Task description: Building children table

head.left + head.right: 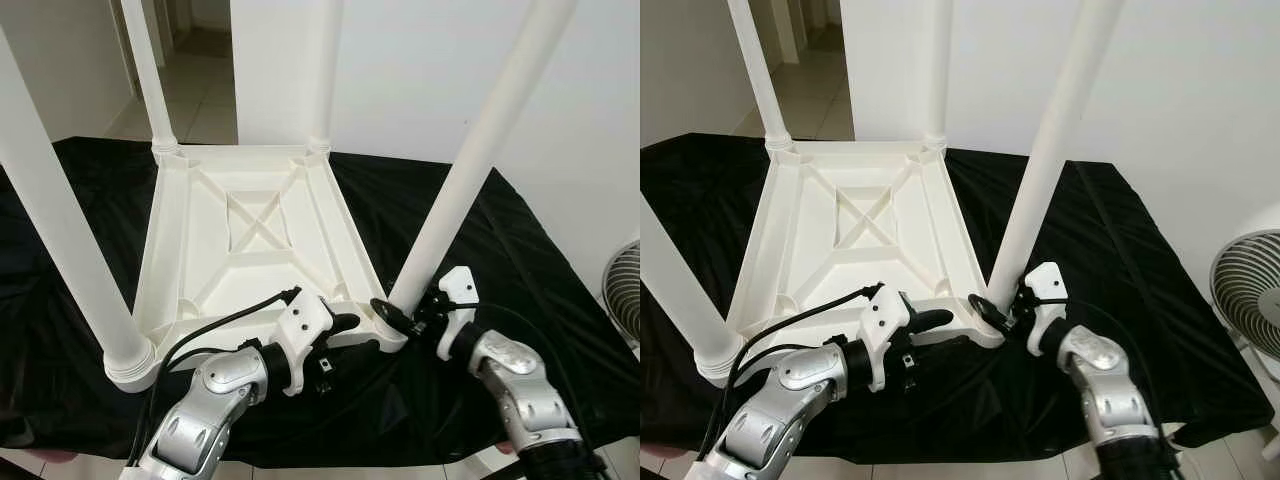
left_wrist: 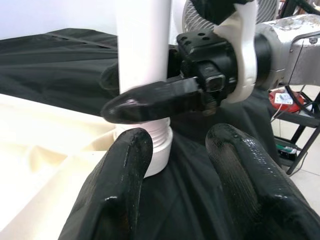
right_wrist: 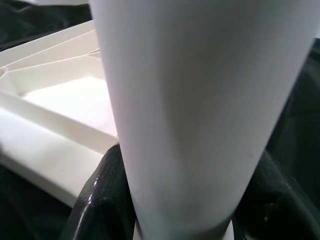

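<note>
Silver arms reach in from the near edge of a worktop draped in black cloth (image 1: 560, 300). The left gripper (image 1: 345, 335) hovers at the near rim of the upturned white plastic table (image 1: 250, 240), its fingers (image 2: 125, 170) spread apart and holding nothing. Just beside it, the right gripper (image 1: 400, 315) is clamped around the base of the near right leg (image 1: 470, 160), which stands tilted in its corner socket. The near left leg (image 1: 60, 240) rises at the other near corner. Farther back, the table's ribbed underside faces up, with two more legs (image 1: 150, 75) upright at the far corners. A fan (image 1: 1250, 290) stands off the worktop on the right, and a white wall (image 1: 420, 70) and tiled doorway lie behind.
</note>
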